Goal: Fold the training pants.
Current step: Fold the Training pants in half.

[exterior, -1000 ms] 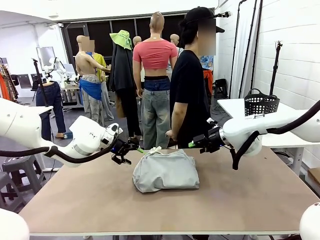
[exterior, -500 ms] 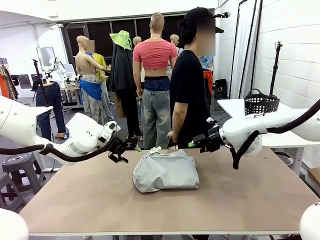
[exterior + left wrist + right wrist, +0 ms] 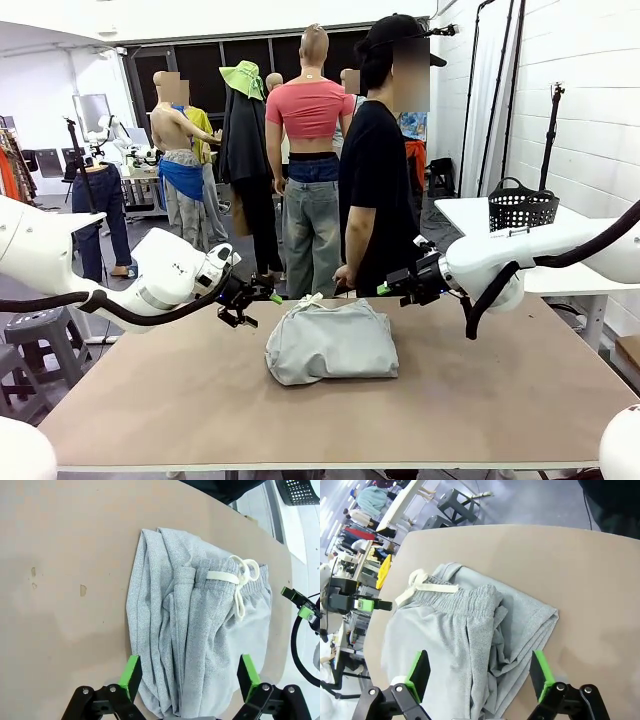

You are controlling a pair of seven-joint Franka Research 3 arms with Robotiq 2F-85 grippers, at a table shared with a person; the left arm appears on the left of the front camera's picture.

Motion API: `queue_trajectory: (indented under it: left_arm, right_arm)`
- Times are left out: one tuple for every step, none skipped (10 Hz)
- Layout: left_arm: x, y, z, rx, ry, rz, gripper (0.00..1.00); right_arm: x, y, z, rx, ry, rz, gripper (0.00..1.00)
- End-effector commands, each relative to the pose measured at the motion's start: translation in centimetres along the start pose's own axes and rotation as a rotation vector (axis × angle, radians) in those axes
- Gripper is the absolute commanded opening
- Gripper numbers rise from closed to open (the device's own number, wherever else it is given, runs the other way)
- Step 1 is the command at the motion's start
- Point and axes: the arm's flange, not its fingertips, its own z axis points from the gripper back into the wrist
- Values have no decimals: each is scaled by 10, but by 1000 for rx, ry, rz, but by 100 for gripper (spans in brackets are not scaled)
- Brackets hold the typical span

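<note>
- One pair of training pants (image 3: 332,342), light grey, lies folded into a compact bundle at mid-table, nearer the far edge of the brown table (image 3: 330,420).
- Two grippers flank it, both above the table and clear of the cloth: left gripper (image 3: 258,297) off the bundle's left far corner, right gripper (image 3: 388,288) off its right far corner.
- Both grippers stand spread wide, nothing between the green pads.
- Front view shows one person (image 3: 378,160) in a black shirt standing at the far edge, just behind the bundle, and one black mesh basket (image 3: 522,208) on a white side table to the right.
- Left wrist view adds detail: the off-white drawstring (image 3: 239,582) knotted at the gathered waistband, layered fold edges along one side, and a few small scuffs on the tabletop.
- Right wrist view shows the waistband (image 3: 462,605) doubled over, with stacked fold edges near its own right pad.
</note>
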Motion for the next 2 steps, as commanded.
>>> queue_trajectory:
  left_arm:
    - [4, -3, -2, 3, -5, -8, 100]
    - [4, -3, -2, 3, -5, -8, 100]
  right_arm:
    - [1, 1, -1, 0, 0, 1, 100]
    - [1, 1, -1, 0, 0, 1, 100]
